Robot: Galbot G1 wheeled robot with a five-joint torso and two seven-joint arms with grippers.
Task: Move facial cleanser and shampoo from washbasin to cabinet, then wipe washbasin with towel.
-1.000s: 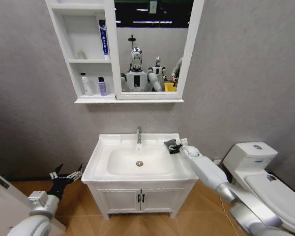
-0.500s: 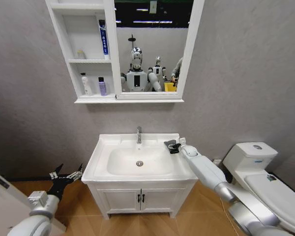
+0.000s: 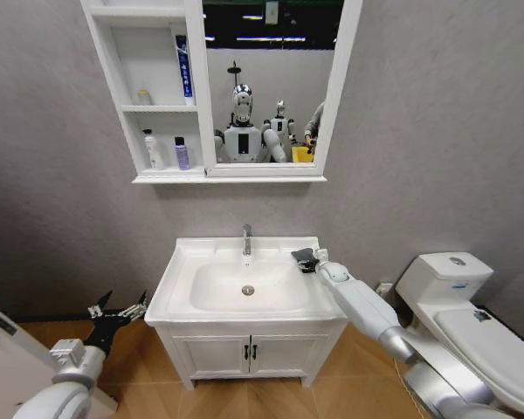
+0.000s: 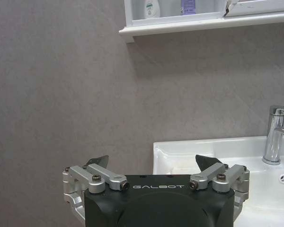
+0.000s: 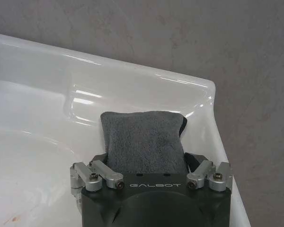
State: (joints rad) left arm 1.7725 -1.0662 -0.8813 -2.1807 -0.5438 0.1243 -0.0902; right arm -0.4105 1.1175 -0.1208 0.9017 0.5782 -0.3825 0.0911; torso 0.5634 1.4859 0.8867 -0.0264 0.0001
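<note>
Dark grey folded towel [image 5: 143, 139]: lay on the back right corner of the white rectangular ceramic washbasin [image 3: 192, 258], directly in front of the right hand and between its two fingers, its far edge close to the basin's raised rim.
Right hand [image 3: 307, 259]: reached over the basin's right rear ledge, fingers set on either side of the towel and touching its sides; the cloth filled the gap between them, and it was just starting to close on the towel.
Left hand [image 4: 152, 165]: hung low beside the basin's left edge, well apart from the towel, its black fingertips spread wide with nothing between them.
Washbasin: chrome faucet [image 3: 246, 238] stood at the middle of the back ledge, to the left of the right hand; metal drain [image 3: 248, 290] sat in the bowl's centre.
White wall-hung cabinet [image 3: 201, 105]: was mounted above the basin, well above both hands; a white bottle [image 3: 152, 149] and a small purple bottle [image 3: 181, 154] stood on its lowest open shelf, a blue tube [image 3: 183, 68] upright in the niche above.
</note>
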